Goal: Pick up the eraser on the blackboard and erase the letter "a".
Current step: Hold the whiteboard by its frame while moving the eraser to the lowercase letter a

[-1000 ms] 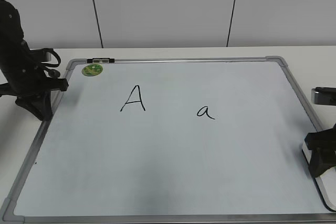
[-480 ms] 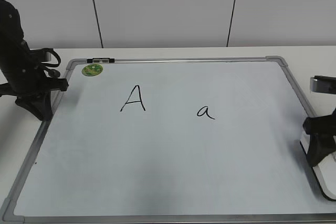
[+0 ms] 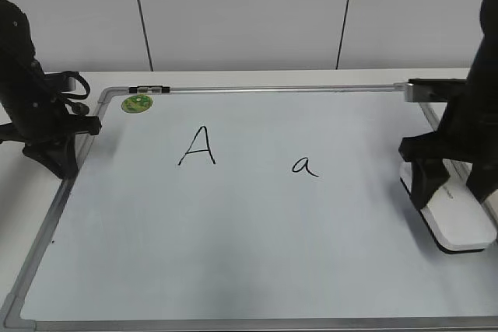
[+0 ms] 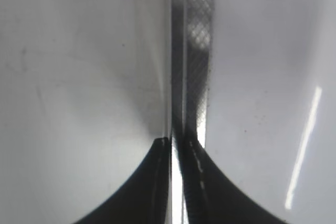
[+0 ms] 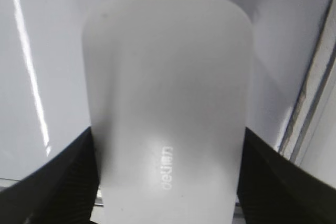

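The blackboard [image 3: 233, 231] is a white board with a grey frame lying flat on the table. The small black letter "a" [image 3: 305, 166] is written right of its middle. The white eraser [image 3: 463, 227] sits low over the board's right part, well to the right of the "a". My right gripper [image 3: 451, 192] is shut on the eraser, one finger on each long side. The right wrist view shows the eraser [image 5: 168, 103] with grey lettering between the fingers of my right gripper [image 5: 168, 182]. My left gripper [image 3: 54, 161] is shut and empty at the board's left frame.
A taller capital "A" [image 3: 198, 147] is written left of the "a". A round green magnet [image 3: 138, 103] sits at the board's far left corner. The left wrist view shows my left gripper [image 4: 176, 145] over the board's frame strip [image 4: 194, 51].
My right gripper has moved with the eraser from the board's near right edge up and leftward over the board surface. The left arm has not moved.
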Motion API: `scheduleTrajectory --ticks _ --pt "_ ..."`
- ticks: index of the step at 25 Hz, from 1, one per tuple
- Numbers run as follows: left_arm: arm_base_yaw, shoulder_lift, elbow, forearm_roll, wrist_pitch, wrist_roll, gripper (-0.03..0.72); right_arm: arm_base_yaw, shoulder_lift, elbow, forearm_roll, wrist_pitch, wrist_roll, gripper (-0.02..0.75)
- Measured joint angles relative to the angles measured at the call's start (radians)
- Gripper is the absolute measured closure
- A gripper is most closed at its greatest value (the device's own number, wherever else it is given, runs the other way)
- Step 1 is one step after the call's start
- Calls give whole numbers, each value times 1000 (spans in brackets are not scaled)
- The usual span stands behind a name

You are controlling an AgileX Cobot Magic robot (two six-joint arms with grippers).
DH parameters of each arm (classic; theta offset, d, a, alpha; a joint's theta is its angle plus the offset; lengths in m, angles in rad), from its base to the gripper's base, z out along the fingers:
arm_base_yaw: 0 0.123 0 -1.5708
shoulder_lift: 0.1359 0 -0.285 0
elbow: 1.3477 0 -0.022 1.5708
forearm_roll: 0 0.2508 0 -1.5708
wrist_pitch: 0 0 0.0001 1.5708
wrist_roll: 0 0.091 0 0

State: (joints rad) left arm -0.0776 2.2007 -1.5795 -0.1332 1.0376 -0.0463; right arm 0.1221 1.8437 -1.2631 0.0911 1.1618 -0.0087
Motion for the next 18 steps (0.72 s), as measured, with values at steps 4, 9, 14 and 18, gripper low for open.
scheduleTrajectory --ticks 4,9,14,18 --pt "0 0 0 0 0 0 623 43 57 -106 -4 33 9 210" --pt "0 0 0 0 0 0 622 95 161 -251 -11 41 18 210" --pt "0 0 0 0 0 0 620 127 276 -400 -10 42 29 211" --pt "0 0 0 0 0 0 616 132 320 -450 -4 44 31 211"
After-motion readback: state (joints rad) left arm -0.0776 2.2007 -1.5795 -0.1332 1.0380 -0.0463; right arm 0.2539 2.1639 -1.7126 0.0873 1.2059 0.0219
